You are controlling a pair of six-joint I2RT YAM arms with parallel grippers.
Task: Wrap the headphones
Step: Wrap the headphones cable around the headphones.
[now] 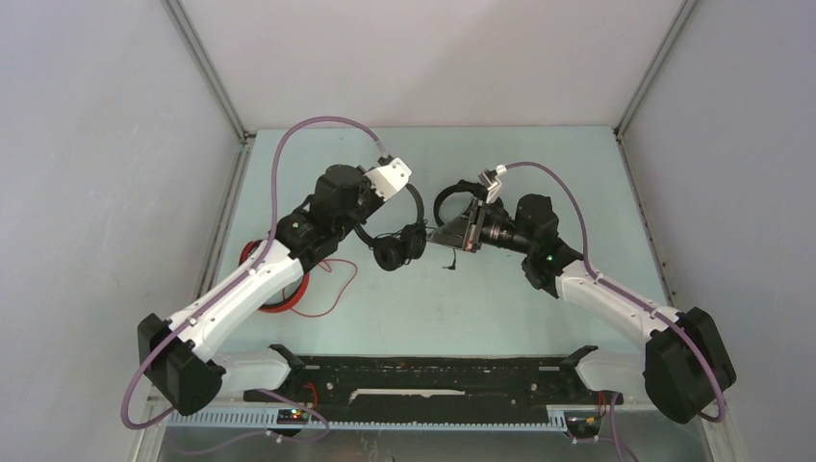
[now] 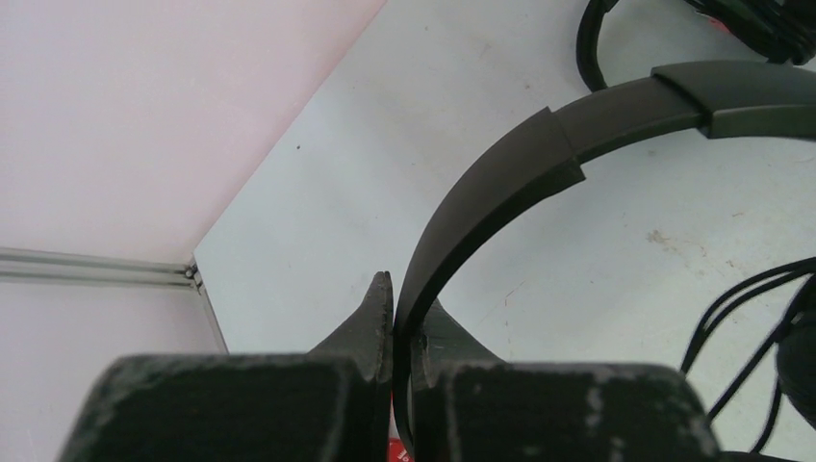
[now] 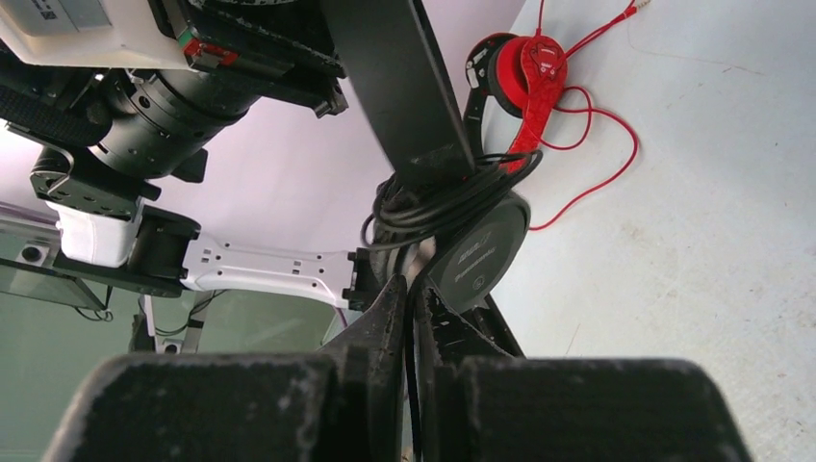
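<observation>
— Well, where is the slim black plastic headset (image 1: 393, 252)?
— Lifted over the middle of the pale worktop (image 1: 462, 298). The left pincer (image 2: 393, 318) is closed flat on its stiff band (image 2: 500, 164).
— And the right pincer (image 3: 412, 294)?
— Closed, it seems on the thin black cable (image 3: 433, 207), already coiled above the ear cup (image 3: 476, 255). The cable is limp and slippery; I would pinch it near the coil, gently.

The slim-banded headset (image 1: 395, 248) sits mid-table, its band between the left gripper's (image 2: 393, 318) fingers, its cable (image 3: 438, 197) between the right gripper's (image 3: 409, 308) — just to its right. The bulkier headset (image 1: 452, 200) lies behind that gripper; the third headset (image 1: 258, 262) far left — partly under the left arm.
</observation>
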